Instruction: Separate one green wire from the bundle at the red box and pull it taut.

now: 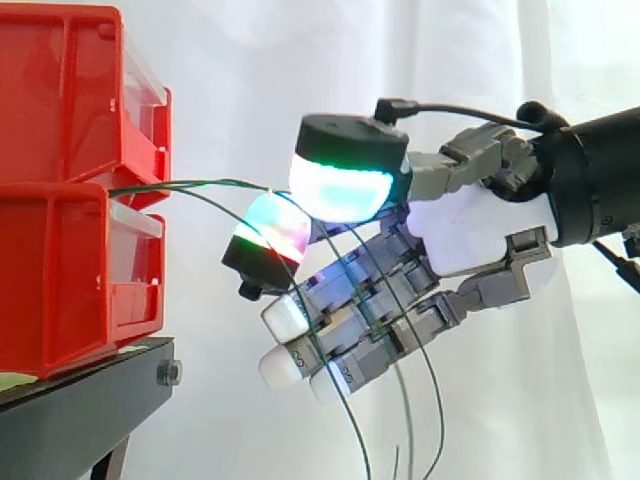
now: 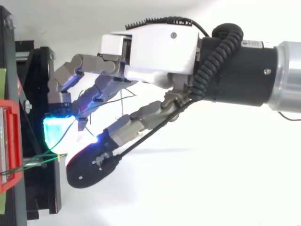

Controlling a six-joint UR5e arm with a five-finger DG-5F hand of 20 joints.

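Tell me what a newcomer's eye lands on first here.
The glowing pads of the hand, cyan-green and magenta, sit mid-frame in the side view, pinching a green wire. It runs nearly level to the stacked red bins at left; other green wires droop below the hand.

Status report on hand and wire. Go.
Hand partly open, one green wire pinched between two fingers. Wire near straight from red bins. Loose wires drape across lower fingers.
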